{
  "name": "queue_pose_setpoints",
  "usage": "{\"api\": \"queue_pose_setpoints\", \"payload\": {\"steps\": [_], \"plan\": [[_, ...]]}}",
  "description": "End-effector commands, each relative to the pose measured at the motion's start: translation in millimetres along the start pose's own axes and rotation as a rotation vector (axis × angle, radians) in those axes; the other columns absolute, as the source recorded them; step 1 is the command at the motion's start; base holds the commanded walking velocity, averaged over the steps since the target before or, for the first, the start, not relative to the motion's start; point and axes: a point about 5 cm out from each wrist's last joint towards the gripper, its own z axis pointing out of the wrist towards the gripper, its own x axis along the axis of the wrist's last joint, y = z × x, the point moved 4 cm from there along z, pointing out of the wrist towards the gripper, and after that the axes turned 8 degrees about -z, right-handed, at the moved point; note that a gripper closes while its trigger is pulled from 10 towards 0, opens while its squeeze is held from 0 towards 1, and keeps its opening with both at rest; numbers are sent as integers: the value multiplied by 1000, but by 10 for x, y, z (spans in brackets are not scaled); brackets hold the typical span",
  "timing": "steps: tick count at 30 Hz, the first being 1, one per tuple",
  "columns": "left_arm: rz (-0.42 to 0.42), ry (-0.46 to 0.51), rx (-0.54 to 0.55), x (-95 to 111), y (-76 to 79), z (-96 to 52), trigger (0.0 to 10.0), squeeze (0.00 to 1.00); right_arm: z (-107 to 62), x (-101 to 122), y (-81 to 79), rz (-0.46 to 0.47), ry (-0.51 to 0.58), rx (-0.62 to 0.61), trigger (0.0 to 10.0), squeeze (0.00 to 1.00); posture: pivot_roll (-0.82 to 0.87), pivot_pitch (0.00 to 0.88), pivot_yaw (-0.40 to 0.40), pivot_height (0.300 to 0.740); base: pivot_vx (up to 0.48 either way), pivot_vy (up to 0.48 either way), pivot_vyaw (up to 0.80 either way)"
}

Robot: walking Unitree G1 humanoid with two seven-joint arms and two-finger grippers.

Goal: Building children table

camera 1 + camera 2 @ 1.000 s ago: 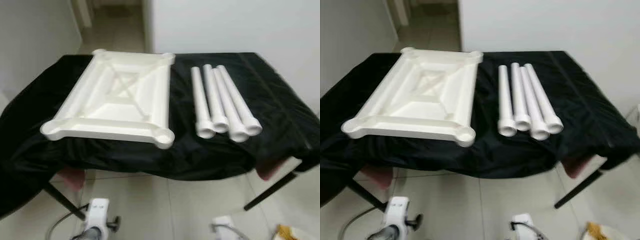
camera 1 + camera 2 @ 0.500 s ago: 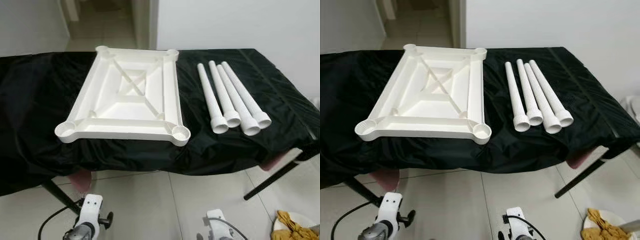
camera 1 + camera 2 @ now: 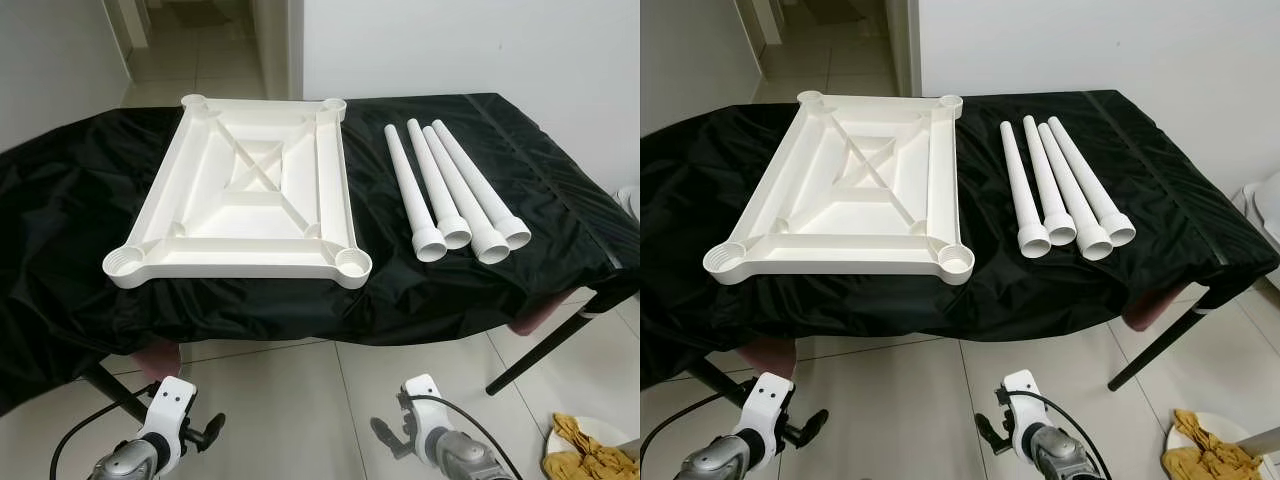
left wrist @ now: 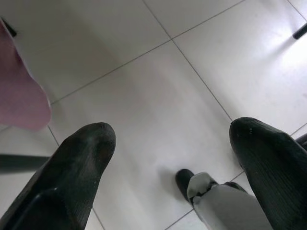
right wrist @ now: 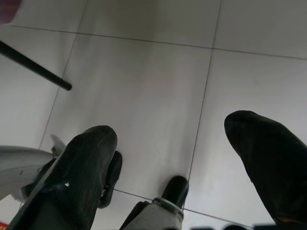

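Left claw: fingers spread, empty, hanging low over the tiled floor. Right claw: likewise spread and empty. Ahead and above, on the black-draped table: inverted white tabletop, left; four white legs, right, long axes running away, nearer the right arm.

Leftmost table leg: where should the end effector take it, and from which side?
Grip the leftmost table leg around its narrow mid-shaft, coming from above on its open left side, facing the tabletop. The next leg lies close on its right, and the flared end nearest the robot is wider.
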Motion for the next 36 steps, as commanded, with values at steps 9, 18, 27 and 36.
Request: {"api": "queue_pose_setpoints", "payload": {"steps": [9, 18, 27, 36], "plan": [[112, -47, -401, 113, 76, -361, 10000, 0, -77, 374, -51, -167, 151, 325, 10000, 0, -14, 20, 49, 740, 0, 0, 0], [198, -49, -660, 618, 133, -712, 10000, 0, -312, 759, 144, -269, 233, 538, 10000, 0, -7, 14, 44, 740, 0, 0, 0], [395, -15, -682, 1346, -133, -1069, 10000, 0, -783, 1717, 429, -329, 503, 662, 10000, 0, -1, 15, 44, 740, 0, 0, 0], [440, 100, -585, 1980, -230, -1099, 10000, 0, -888, 2296, 461, -313, 701, 656, 10000, 0, 2, 9, 47, 740, 0, 0, 0]]}}
